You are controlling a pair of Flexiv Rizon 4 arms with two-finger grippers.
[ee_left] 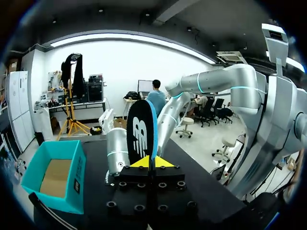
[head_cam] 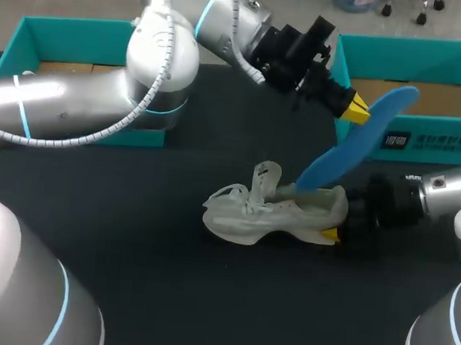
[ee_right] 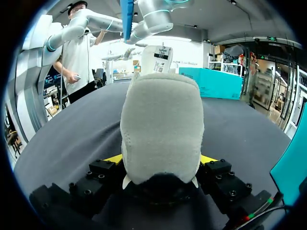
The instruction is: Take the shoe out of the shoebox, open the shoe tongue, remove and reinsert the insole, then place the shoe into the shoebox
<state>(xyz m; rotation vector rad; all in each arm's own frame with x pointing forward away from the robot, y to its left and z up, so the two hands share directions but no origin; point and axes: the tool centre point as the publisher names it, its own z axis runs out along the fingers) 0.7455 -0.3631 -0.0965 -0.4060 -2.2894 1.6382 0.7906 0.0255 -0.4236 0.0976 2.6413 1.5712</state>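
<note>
An open teal cardboard shoebox [head_cam: 65, 44] is sitting at the far left. The left gripper [head_cam: 354, 109] is pinching a blue foam insole [head_cam: 348, 150], its lower end meeting the opening of a white mesh sneaker [head_cam: 267, 211]. The sneaker is resting on the black table [head_cam: 165, 295], with the right gripper [ee_right: 160, 159] clamping its heel. A second teal shoebox [head_cam: 409, 139] is standing at the far right.

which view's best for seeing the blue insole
The head view: the insole shows at full length, running from the left tool down to the shoe. The left wrist view shows only its dark face, held in that tool; the right wrist view, just a blue strip beyond the shoe.
</note>
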